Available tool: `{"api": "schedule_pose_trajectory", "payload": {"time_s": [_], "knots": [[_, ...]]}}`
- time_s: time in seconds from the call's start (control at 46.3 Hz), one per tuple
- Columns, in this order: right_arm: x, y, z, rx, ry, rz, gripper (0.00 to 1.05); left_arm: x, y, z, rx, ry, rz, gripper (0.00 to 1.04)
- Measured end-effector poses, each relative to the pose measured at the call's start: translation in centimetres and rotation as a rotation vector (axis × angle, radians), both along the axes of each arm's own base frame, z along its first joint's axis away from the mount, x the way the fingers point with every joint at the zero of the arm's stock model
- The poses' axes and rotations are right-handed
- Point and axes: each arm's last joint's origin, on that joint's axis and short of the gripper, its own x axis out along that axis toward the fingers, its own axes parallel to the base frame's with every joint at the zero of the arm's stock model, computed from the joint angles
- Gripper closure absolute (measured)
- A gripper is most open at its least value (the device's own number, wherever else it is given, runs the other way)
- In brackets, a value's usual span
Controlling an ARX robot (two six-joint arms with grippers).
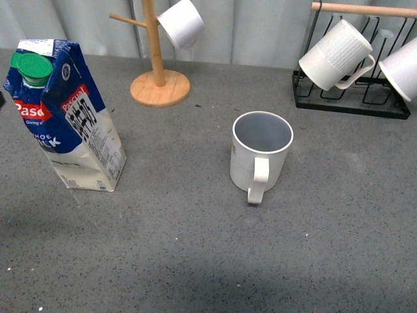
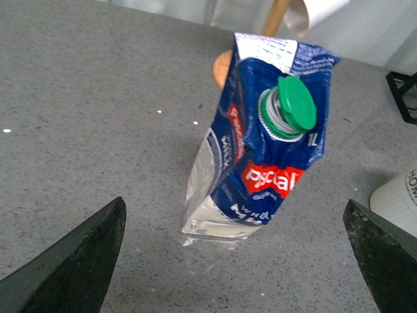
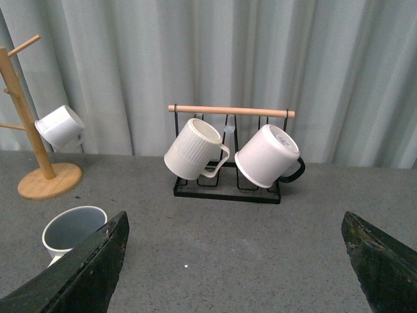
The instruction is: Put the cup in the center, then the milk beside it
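Two grippers: I am seeing left gripper (image 2: pixel 234 212) and right gripper (image 3: pixel 234 220) jaws standing wide, gripping nothing.
Cup (image 1: pixel 260 153): sitting upright mid-frame, front view.
Milk (image 1: pixel 65 117): standing at left, well apart.

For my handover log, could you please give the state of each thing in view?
cup, upright, empty.
milk, standing, cap on.
left pincer, open, empty.
right pincer, open, empty.
small cup, hung on wooden tree.
ribbed mug, hung on rack.
second mug, hung on rack.
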Motion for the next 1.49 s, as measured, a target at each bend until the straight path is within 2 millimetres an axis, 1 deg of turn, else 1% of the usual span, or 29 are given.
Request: {"api": "schedule_pose_trajectory", "payload": {"time_s": [0.13, 0.324, 0.519, 0.692, 0.994, 1.016, 1.081, 1.275, 1.427, 1.448, 1.491], "knots": [[0.0, 0.0, 0.0, 0.0, 0.0, 0.0, 0.09, 1.1, -0.6, -0.4, -0.003, 0.007, -0.03, 0.07], [0.0, 0.0, 0.0, 0.0, 0.0, 0.0, 0.09, 2.2, -0.8, -1.4, -0.003, 0.049, -0.059, 0.07], [0.0, 0.0, 0.0, 0.0, 0.0, 0.0, 0.09, 3.7, -1.1, -1.8, 0.003, 0.045, -0.077, 0.07], [0.0, 0.0, 0.0, 0.0, 0.0, 0.0, 0.09, 4.6, -1.7, -2.1, 0.002, 0.052, -0.102, 0.07], [0.0, 0.0, 0.0, 0.0, 0.0, 0.0, 0.09, 5.9, -1.5, -2.6, 0.006, 0.066, -0.089, 0.07], [0.0, 0.0, 0.0, 0.0, 0.0, 0.0, 0.09, 5.9, -1.5, -2.6, 0.007, 0.066, -0.088, 0.09], [0.0, 0.0, 0.0, 0.0, 0.0, 0.0, 0.09, 6.0, -1.5, -2.5, 0.003, 0.063, -0.085, 0.19], [0.0, 0.0, 0.0, 0.0, 0.0, 0.0, 0.09, 6.3, -1.6, -2.3, -0.009, 0.053, -0.089, 0.59], [0.0, 0.0, 0.0, 0.0, 0.0, 0.0, 0.09, 6.3, -1.8, -2.2, -0.011, 0.051, -0.092, 0.77], [0.0, 0.0, 0.0, 0.0, 0.0, 0.0, 0.09, 6.3, -1.9, -2.2, -0.013, 0.051, -0.095, 0.83], [0.0, 0.0, 0.0, 0.0, 0.0, 0.0, 0.09, 6.2, -2.0, -2.2, -0.018, 0.05, -0.097, 0.91]]}}
